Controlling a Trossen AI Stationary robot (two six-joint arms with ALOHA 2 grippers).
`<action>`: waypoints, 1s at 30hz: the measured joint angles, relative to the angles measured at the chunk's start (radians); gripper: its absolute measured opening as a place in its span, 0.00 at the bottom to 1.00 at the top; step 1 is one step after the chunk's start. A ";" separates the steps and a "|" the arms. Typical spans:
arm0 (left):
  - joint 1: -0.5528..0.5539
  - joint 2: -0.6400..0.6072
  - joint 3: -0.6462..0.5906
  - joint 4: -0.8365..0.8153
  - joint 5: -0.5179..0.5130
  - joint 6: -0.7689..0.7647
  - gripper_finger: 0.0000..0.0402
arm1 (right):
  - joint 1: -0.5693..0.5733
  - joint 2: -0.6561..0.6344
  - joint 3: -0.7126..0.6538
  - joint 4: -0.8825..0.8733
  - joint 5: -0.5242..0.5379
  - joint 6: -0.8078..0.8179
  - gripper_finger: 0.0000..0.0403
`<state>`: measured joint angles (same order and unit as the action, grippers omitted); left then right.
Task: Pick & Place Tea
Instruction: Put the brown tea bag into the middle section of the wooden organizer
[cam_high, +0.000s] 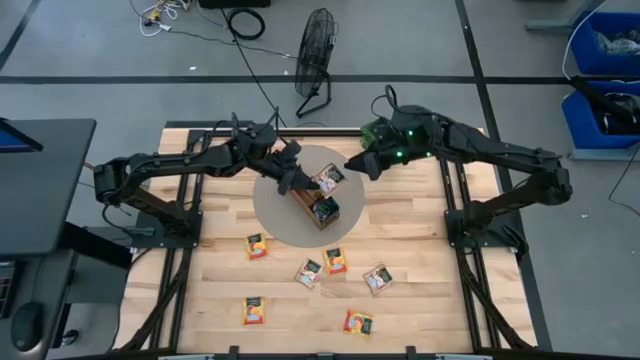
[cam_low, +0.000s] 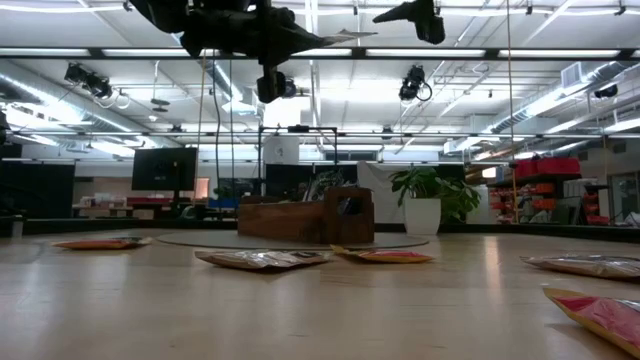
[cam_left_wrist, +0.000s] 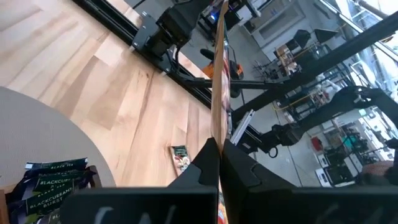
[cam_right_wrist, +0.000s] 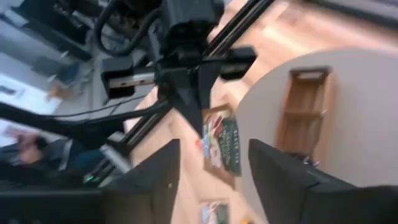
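On the pale wooden tabletop (cam_high: 420, 240) six small flat square tea sachets lay loose — two in a near row (cam_high: 255, 311), four in the row behind (cam_high: 257, 246). A seventh sachet (cam_high: 328, 180) hung edge-on between the two grippers, above the round grey mat (cam_high: 275, 210), of which there was one. One brown three-compartment wooden tray (cam_high: 322, 210) stood on that mat, with dark teal sachets (cam_left_wrist: 53, 183) stacked in one compartment — their number could not be told. Two dark robot arms reached in, one from each side.
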<state>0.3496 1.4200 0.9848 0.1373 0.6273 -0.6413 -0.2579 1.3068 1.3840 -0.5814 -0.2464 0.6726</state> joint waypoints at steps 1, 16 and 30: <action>0.000 0.000 0.000 0.002 0.002 0.003 0.01 | -0.010 0.005 0.000 -0.002 -0.032 0.006 0.51; 0.000 0.000 0.000 0.051 0.053 0.024 0.00 | -0.063 0.112 0.000 0.018 -0.244 0.005 0.60; 0.000 0.000 0.000 0.050 0.066 0.025 0.00 | -0.065 0.127 0.000 0.051 -0.316 0.000 0.34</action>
<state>0.3495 1.4200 0.9844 0.1875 0.6930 -0.6163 -0.3229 1.4338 1.3838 -0.5308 -0.5623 0.6727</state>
